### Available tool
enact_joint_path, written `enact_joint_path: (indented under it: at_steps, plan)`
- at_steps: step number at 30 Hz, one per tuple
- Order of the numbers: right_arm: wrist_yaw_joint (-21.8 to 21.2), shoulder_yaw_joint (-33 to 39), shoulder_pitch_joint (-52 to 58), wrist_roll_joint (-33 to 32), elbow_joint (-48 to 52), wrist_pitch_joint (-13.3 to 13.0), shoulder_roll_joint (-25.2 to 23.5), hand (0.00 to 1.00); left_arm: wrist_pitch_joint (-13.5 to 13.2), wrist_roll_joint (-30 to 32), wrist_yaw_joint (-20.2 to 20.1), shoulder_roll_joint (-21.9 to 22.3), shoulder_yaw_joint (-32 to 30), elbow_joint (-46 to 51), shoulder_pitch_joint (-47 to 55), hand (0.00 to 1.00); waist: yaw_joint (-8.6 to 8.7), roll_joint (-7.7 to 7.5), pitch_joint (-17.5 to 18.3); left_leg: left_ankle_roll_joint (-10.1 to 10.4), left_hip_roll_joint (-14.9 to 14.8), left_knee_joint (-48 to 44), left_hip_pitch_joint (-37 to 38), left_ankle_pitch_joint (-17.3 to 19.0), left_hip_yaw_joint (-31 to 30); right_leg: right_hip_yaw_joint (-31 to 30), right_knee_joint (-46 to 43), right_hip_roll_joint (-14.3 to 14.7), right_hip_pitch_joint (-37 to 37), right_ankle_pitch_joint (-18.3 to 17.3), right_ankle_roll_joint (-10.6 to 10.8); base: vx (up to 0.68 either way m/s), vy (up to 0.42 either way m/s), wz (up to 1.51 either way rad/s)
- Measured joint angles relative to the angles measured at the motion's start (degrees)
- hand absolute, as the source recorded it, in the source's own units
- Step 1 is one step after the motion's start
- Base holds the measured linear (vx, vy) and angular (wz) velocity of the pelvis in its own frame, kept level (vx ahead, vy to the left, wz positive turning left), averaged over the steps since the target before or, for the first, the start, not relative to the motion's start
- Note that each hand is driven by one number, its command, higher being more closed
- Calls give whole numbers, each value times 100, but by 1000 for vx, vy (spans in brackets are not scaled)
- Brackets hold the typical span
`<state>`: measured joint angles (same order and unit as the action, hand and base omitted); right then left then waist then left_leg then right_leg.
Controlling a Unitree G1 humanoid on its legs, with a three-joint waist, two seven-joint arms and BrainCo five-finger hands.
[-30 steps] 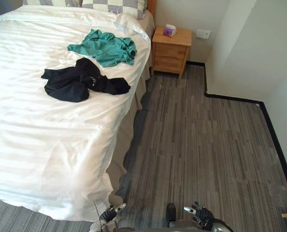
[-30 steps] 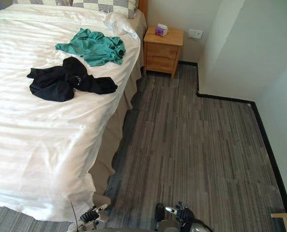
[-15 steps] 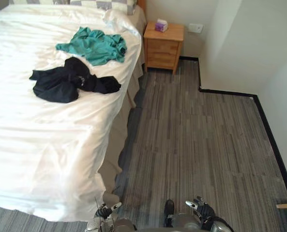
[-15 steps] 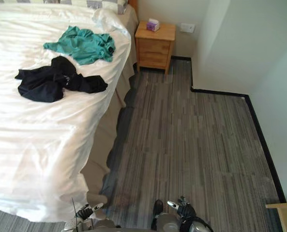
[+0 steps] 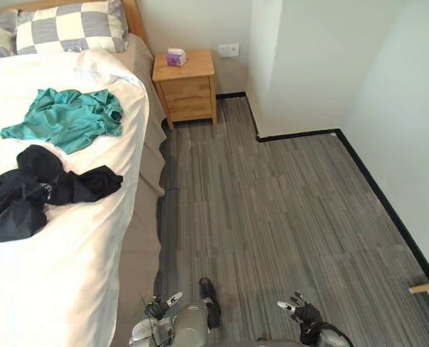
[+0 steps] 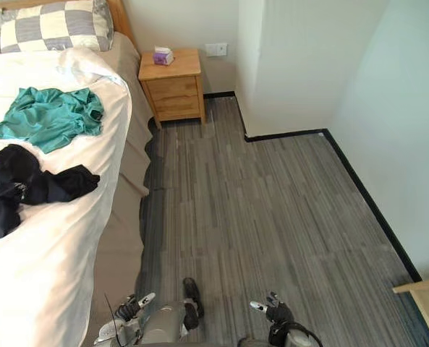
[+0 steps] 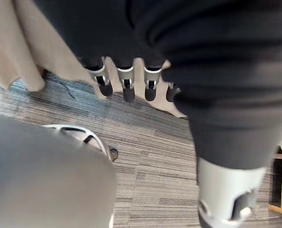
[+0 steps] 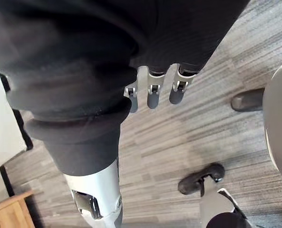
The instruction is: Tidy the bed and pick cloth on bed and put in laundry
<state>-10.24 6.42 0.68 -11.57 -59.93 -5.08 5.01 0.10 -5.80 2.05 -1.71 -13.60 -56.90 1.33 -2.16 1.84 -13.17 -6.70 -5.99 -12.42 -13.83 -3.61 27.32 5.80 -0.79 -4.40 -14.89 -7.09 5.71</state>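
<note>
while crumpled teal fabric (image 5: 66, 119) & crumpled black fabric (image 5: 37, 199) lie on white-sheeted bed (image 5: 69, 282), task looks unstarted: both need picking up. left hand (image 5: 162, 305) & right hand (image 5: 299, 311) hang low, fingers relaxed, empty.

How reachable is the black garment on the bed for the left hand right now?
Probably not yet. The left hand hangs open and low by the edge of the bed, while the black garment lies well further up it. Nothing blocks it; the robot likely must step closer.
</note>
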Motion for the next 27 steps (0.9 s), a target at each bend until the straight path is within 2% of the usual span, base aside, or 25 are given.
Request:
enact_joint_path:
  at_steps: [1,2,3,4,5,6,7,8,10,11,12,13,14,15,16,18,19,20,21,22,23,24,25,26,27]
  plan:
    - [-48,-69,15,40,-21,14,-28,0,53,8,-6,-76,16,5,-9,0,-37,-30,16,78,24,-227,70,306,26,-107,-296,-83,15,87,20,550,206,8]
    - [-111,-34,16,57,-62,21,-18,0,116,81,-4,-93,21,-51,-7,0,-24,-32,32,-33,163,-133,346,638,15,-163,-973,-183,134,36,98,544,209,11]
    - [-126,-12,15,85,-64,19,-21,0,132,148,-4,-94,52,-105,-13,0,-15,-55,46,-45,279,-19,495,737,-25,-142,-1606,-235,341,-59,243,512,187,22]
    - [-136,-13,24,109,-44,-14,-17,0,140,266,3,-186,243,-182,-18,0,54,-145,77,-26,536,219,787,862,-89,-124,-3210,-506,991,52,442,475,152,49]
    - [-139,-12,41,151,-53,-70,1,0,177,372,32,-270,416,-247,-24,0,192,-192,75,-37,757,343,1049,954,-295,-99,-4391,-691,1497,156,607,466,133,61]
    - [-134,-8,67,160,-49,-108,11,0,187,420,57,-301,508,-289,-37,0,242,-193,73,-26,831,386,1180,1019,-395,-94,-4760,-713,1686,132,584,481,92,77]
    - [-128,62,79,135,-4,-191,-1,0,179,433,102,-365,709,-362,-68,0,296,-185,63,-21,924,450,1420,1120,-603,-79,-5175,-666,2058,-136,522,470,30,81]
    - [-121,63,77,51,44,-258,4,0,180,440,180,-411,909,-492,-176,0,336,-154,36,-2,938,450,1632,1267,-807,70,-5158,-545,2386,-470,342,460,-2,82]
    - [-111,60,84,-105,68,-344,-12,0,166,455,215,-395,966,-571,-258,0,410,-109,-54,35,921,529,1997,1393,-1090,413,-4611,-426,2747,-725,117,426,-88,88]
    - [-97,61,84,-151,82,-365,-25,0,140,501,221,-375,963,-567,-256,0,420,-133,-76,71,919,578,2141,1431,-1177,541,-4365,-404,2850,-752,63,436,-135,95]
    - [-43,73,91,-256,128,-388,-70,0,89,608,239,-317,930,-558,-233,0,411,-146,-91,128,874,635,2372,1484,-1277,791,-3574,-360,3042,-653,-76,476,-170,79]
    - [9,123,108,-318,210,-397,-119,0,57,683,246,-248,907,-547,-231,0,414,-149,-94,217,814,646,2500,1541,-1276,1008,-2747,-360,3135,-409,-219,497,-199,91]
    - [33,228,144,-386,274,-402,-190,0,9,756,241,-148,877,-522,-188,0,394,-154,-100,372,720,640,2647,1656,-1243,1220,-1597,-359,3225,68,-274,598,-272,78]
    - [57,231,176,-434,308,-447,-206,0,-60,856,227,-120,834,-407,-121,0,354,-174,-109,513,686,641,2798,1768,-1242,1331,-967,-347,3248,343,-256,623,-329,62]
    - [139,225,222,-444,336,-499,-216,0,-137,892,225,-75,689,-317,-46,0,274,-204,-130,771,633,615,3124,1966,-1267,1356,-720,-346,3290,530,-282,692,-400,39]
    - [243,182,235,-486,337,-492,-232,0,-182,974,300,-2,459,-315,28,0,254,-254,-93,1163,523,411,3515,2238,-1335,1396,-1004,-325,3251,581,-601,610,-373,25]
    - [291,177,227,-531,335,-448,-206,0,-181,1074,319,52,417,-316,26,0,259,-207,-67,1305,355,19,3618,2324,-1350,1343,-1430,-261,3266,1172,-1074,602,-402,10]
    - [379,208,197,-596,339,-414,-142,0,-166,1111,319,139,385,-317,7,0,257,-65,-2,1429,75,-713,3416,2247,-1333,1388,-1830,-109,3295,1066,-1099,876,-603,-5]
    - [447,218,156,-597,351,-345,-114,0,-145,1123,306,186,377,-317,-1,0,236,-9,41,1593,-136,-1281,3193,2090,-1331,1404,-1899,21,3250,905,-1122,678,-503,-42]
    - [562,219,74,-586,354,-255,-73,0,-114,1191,277,268,145,-304,-19,0,206,129,14,1453,-425,-2596,2615,1329,-1477,1288,-1903,320,3069,574,-1181,792,-553,-79]
    - [657,205,36,-557,366,-173,-23,0,-125,1180,273,332,-98,-195,-11,0,108,264,-6,1502,-664,-3860,1942,-288,-1739,1061,-1693,587,2741,390,-1251,651,-408,-93]
    - [665,207,-35,-497,355,-129,-1,0,-137,1176,276,348,-117,-181,-13,0,96,327,-39,1566,-771,-4417,1644,-219,-1830,960,-1530,730,2506,323,-1266,648,-318,-99]
    - [660,214,-136,-306,276,-74,-34,0,-196,1129,239,321,-106,-128,-38,0,113,342,-127,1512,-852,-5174,1107,393,-1936,800,-1286,874,1984,227,-1305,774,-325,-95]
    - [635,212,-149,-4,201,-69,-174,0,-287,1104,170,267,-31,16,-32,0,89,208,-137,1278,-725,-5157,688,932,-1895,575,-1013,854,1396,144,-1244,642,-269,-89]
    - [624,211,-149,98,206,-78,-234,0,-331,1094,167,256,-3,66,-23,0,63,112,-145,1177,-653,-4967,514,1079,-1814,483,-860,827,1213,129,-1219,622,-268,-100]
